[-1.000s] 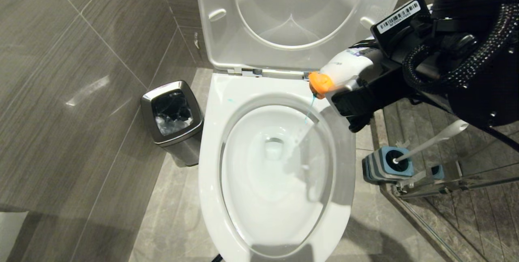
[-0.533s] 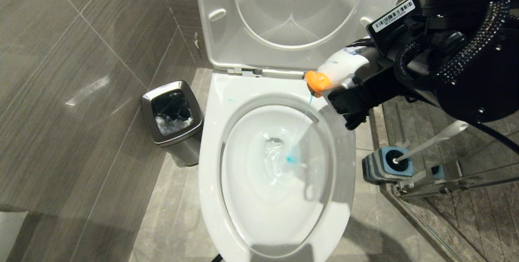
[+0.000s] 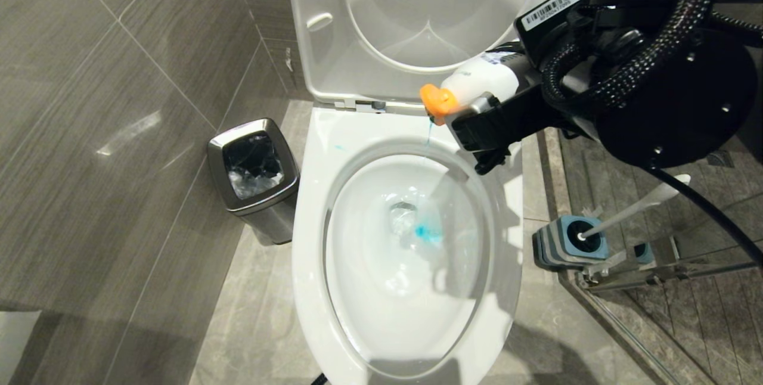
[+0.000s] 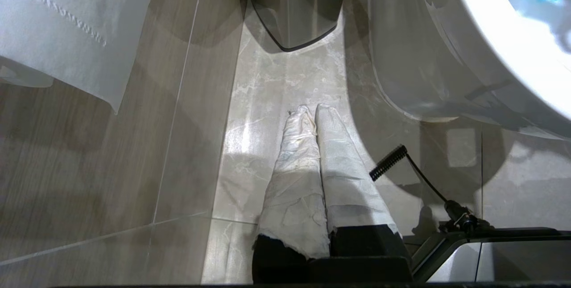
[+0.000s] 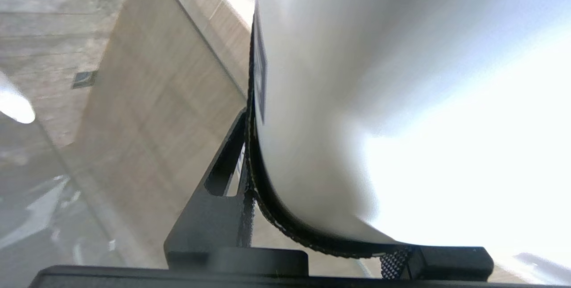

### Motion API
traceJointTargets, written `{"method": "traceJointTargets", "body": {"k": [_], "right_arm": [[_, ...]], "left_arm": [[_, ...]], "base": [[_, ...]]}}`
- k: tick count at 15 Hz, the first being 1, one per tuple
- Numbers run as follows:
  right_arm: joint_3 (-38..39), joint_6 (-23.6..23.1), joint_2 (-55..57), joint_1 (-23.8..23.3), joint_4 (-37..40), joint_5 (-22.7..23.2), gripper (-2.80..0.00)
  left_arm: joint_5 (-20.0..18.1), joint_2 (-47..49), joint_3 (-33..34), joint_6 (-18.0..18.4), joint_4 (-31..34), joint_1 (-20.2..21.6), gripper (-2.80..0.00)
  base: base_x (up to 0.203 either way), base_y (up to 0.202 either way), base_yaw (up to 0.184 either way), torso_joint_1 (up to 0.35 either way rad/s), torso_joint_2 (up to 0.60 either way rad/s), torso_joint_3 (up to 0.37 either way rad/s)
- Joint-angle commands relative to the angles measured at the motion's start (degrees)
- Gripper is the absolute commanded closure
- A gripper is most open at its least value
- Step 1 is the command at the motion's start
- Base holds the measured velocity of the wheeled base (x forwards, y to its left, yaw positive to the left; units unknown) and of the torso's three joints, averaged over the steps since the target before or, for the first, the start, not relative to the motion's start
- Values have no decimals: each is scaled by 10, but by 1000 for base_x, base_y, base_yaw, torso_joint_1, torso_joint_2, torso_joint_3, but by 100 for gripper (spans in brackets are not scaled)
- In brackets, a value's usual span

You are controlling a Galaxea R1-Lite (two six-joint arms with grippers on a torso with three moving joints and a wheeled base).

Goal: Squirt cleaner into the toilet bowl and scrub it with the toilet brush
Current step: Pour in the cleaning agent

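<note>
Now cleaner (image 3: 426,232) is seen as a blue blot in the water of the toilet bowl (image 3: 310,194), w/ a thin stream fed from a white bottle (image 3: 477,78) w/ orange cap, clamped by right gripper (image 3: 477,117) over back rim; toilet brush (image 3: 641,206) is left in holder (image 3: 563,245) on floor at right; left gripper (image 4: 312,114) is parked low, fingers pressed together, empty.

Tiled floor (image 3: 256,325): toilet bowl (image 3: 310,206), bin (image 3: 256,176), brush holder (image 3: 566,245).

The toilet bowl (image 3: 310,242) was glossy white; the cleaner (image 3: 426,232) pooled turquoise-blue; the bottle (image 3: 480,80) was white with an orange cap (image 3: 434,102); the bin (image 3: 256,173) was steel-grey.
</note>
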Motion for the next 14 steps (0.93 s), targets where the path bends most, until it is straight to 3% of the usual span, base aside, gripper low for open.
{"method": "traceJointTargets", "body": {"k": [1, 9, 14], "right_arm": [[-5, -8, 11, 7, -4, -4, 0], [-17, -5, 6, 8, -6, -6, 0], [-2, -1, -24, 8, -50, -17, 0]], "left_arm": [[0, 0, 0, 0, 0, 0, 0], [0, 0, 0, 0, 0, 0, 0], [0, 0, 0, 0, 1, 0, 0]], "base": [[0, 0, 0, 0, 0, 0], [0, 0, 0, 0, 0, 0], [0, 0, 0, 0, 0, 0]]}}
